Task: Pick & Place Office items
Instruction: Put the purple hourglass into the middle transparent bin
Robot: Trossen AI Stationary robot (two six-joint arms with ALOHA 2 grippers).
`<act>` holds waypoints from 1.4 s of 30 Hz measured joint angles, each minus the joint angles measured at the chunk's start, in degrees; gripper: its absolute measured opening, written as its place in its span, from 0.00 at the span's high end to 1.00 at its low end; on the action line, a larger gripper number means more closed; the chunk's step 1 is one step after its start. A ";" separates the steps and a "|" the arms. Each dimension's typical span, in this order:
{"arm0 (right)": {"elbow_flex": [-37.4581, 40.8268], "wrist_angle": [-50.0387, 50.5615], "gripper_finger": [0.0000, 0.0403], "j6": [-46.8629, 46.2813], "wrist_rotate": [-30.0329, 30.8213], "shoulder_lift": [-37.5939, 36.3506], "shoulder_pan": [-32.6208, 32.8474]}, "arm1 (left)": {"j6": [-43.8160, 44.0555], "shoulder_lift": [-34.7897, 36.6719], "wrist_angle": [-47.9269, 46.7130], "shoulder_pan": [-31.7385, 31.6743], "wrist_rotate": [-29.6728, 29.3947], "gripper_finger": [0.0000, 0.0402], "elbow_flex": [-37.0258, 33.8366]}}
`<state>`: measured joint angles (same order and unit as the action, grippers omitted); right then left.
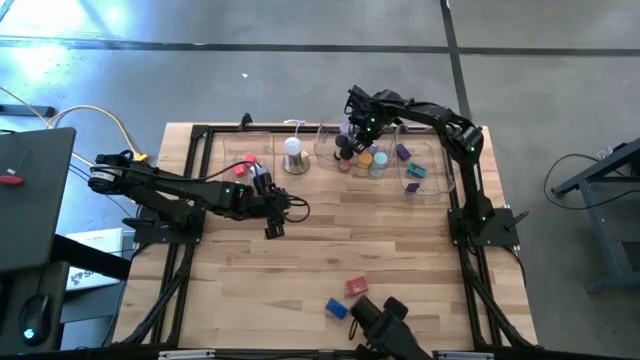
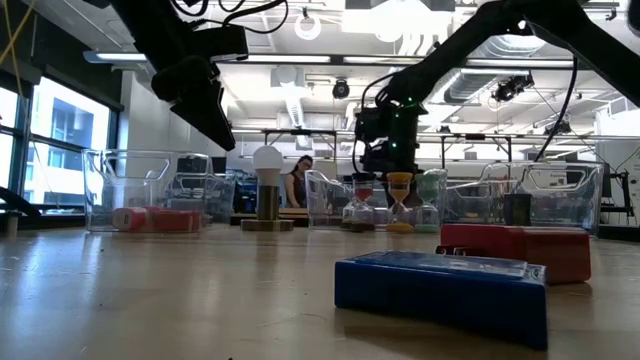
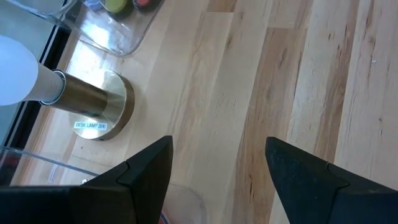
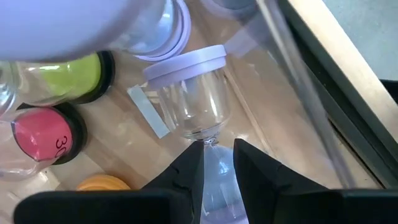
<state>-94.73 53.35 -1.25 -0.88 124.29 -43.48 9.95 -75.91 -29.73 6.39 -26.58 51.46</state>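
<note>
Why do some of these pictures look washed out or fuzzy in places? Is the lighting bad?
High view: bright glare on the floor at top left. Low view: ceiling lights blow out white, and the near blue block is soft. Left wrist view: the lamp dome is overexposed. Right wrist view: a big pale blur fills the top left, very close to the lens; the right gripper is part open over a clear hourglass.

bare tabletop (image 1: 400, 250) mid-table, lamp (image 1: 294, 156) and trays (image 1: 425, 180) crowd back

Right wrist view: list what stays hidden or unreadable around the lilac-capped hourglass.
- Lilac-capped glass hourglass: lower bulb partly hidden behind the right gripper's open fingers.
- Pink-ended timer: printed number cut off by its curve.
- Orange round cap: mostly hidden by the dark gripper body.
- Large pale blurred shape: too close to identify.
</note>
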 joint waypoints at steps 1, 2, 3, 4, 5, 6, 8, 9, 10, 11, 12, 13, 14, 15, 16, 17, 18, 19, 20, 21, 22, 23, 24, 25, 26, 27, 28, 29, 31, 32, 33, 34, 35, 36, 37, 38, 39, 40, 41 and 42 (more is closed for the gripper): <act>-0.43 0.32 0.80 0.34 0.08 0.00 0.10 | -0.14 -0.01 0.01 0.00 -0.01 0.39 0.00; -0.76 0.38 0.80 0.65 0.10 0.02 0.27 | -0.15 -0.01 0.01 0.00 0.01 0.39 0.00; -1.11 0.59 0.80 1.02 0.38 0.04 0.39 | -0.17 -0.01 0.01 0.00 0.00 0.39 0.00; -1.36 0.73 0.80 1.39 0.63 0.08 0.51 | -0.16 -0.01 0.01 -0.02 0.00 0.39 0.00; -1.39 0.67 0.80 1.87 0.79 0.09 0.75 | -0.16 -0.01 0.01 -0.02 0.01 0.39 0.00; -1.39 0.67 0.80 2.65 0.88 0.10 1.01 | -0.17 0.00 -0.01 -0.02 0.00 0.39 0.00; -1.39 0.92 0.80 4.52 0.33 0.13 1.45 | -0.17 -0.01 0.01 -0.02 0.01 0.39 0.00; -1.37 1.34 0.80 5.37 -0.13 0.20 1.72 | -0.17 -0.01 -0.01 -0.02 0.01 0.39 0.00; -1.36 1.77 0.80 6.24 -0.36 0.22 2.05 | -0.16 -0.01 -0.01 0.00 0.01 0.39 0.00; -1.35 1.92 0.80 7.08 -0.50 0.22 2.42 | -0.16 -0.01 -0.01 0.00 -0.01 0.39 0.00; -1.37 2.02 0.80 7.79 -0.96 0.22 2.69 | -0.16 0.00 -0.01 -0.01 0.01 0.39 0.00; -1.35 2.08 0.80 8.21 -1.32 0.22 2.85 | -0.16 0.00 -0.01 -0.01 0.00 0.39 0.00; -1.35 2.03 0.80 8.25 -1.52 0.22 3.06 | -0.15 -0.01 -0.01 -0.02 0.01 0.39 0.00; -1.35 1.95 0.80 8.17 -1.58 0.22 3.17 | -0.16 0.00 -0.01 0.00 0.00 0.39 0.00; -1.35 1.94 0.80 8.07 -1.58 0.22 3.16 | -0.15 -0.01 -0.01 -0.02 0.01 0.39 0.00; -1.35 1.93 0.80 8.01 -1.58 0.24 3.15 | -0.15 -0.01 -0.01 -0.01 0.00 0.39 0.00; -1.35 1.91 0.79 7.94 -1.53 0.35 3.15 | -0.15 -0.01 -0.01 -0.02 0.01 0.39 0.00; -1.39 1.90 0.78 7.83 -1.51 0.50 3.12 | -0.15 -0.01 -0.01 0.00 0.01 0.39 0.00; -1.39 1.93 0.76 7.47 -1.66 0.60 3.08 | -0.14 -0.01 -0.01 -0.02 0.01 0.39 0.00; -1.41 1.91 0.73 7.25 -1.77 0.77 3.04 | -0.10 -0.01 -0.01 -0.02 0.01 0.39 0.00; -1.43 1.95 0.71 7.07 -1.81 1.00 3.04 | -0.08 -0.01 -0.01 -0.01 0.01 0.39 0.00; -1.44 2.02 0.68 7.05 -1.82 1.33 3.04 | -0.08 -0.01 -0.01 -0.02 0.01 0.39 0.00; -1.47 1.96 0.66 7.06 -1.85 1.60 3.01 | -0.06 -0.01 -0.01 0.00 0.01 0.39 0.00; -1.46 1.86 0.63 7.28 -1.88 1.94 2.88 | -0.06 -0.01 -0.01 0.00 0.01 0.39 0.00; -1.48 1.70 0.62 7.55 -1.89 2.29 2.84 | -0.06 -0.01 -0.01 0.00 0.01 0.39 0.00; -1.50 1.61 0.61 7.75 -2.02 2.49 2.83 | -0.05 -0.01 -0.01 0.00 0.01 0.39 0.00; -1.52 1.59 0.60 7.81 -2.06 2.72 2.82 | -0.04 -0.01 -0.02 -0.01 0.01 0.39 0.00; -1.58 1.51 0.60 8.01 -2.02 2.93 2.84 | -0.04 -0.01 -0.07 -0.02 0.01 0.39 0.00; -1.60 1.34 0.62 8.67 -2.25 3.04 2.82 | 0.01 -0.01 -0.06 -0.02 0.01 0.39 0.00; -1.44 0.98 0.64 8.83 -2.28 3.04 2.82 | 0.13 -0.01 -0.12 0.00 0.01 0.39 0.00; -1.37 0.58 0.66 8.97 -2.30 3.04 2.82 | 0.14 -0.01 -0.08 -0.02 0.01 0.39 0.00; -1.37 0.34 0.69 9.14 -2.37 3.04 2.82 | 0.14 -0.01 -0.09 0.00 0.01 0.39 0.00; -1.37 0.34 0.72 9.51 -2.38 3.04 2.82 | 0.13 -0.01 -0.13 -0.01 0.01 0.39 0.00; -1.35 0.40 0.75 9.93 -2.34 3.04 2.82 | 0.14 -0.01 -0.14 -0.02 0.01 0.39 0.00; -1.35 0.37 0.79 10.33 -2.28 3.04 2.82 | 0.14 0.00 -0.14 0.00 0.00 0.39 0.00; -1.35 0.38 0.82 10.67 -2.01 3.04 2.84 | 0.14 -0.01 -0.19 -0.02 0.01 0.39 0.00; -1.35 0.37 0.86 11.20 -1.72 3.02 2.86 | 0.12 -0.01 -0.19 -0.02 0.01 0.39 0.00; -1.35 0.33 0.90 11.60 -1.38 2.99 2.91 | 0.12 0.01 -0.19 0.00 -0.01 0.39 0.00; -1.35 0.27 0.92 11.79 -1.02 2.96 2.96 | 0.14 -0.01 -0.20 0.00 0.01 0.39 0.00; -1.36 0.09 0.93 11.97 -0.66 2.92 3.05 | 0.14 -0.01 -0.21 0.00 0.01 0.39 0.00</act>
<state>-96.08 53.44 10.73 -1.54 127.21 -40.43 10.08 -75.92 -29.93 6.39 -26.57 51.46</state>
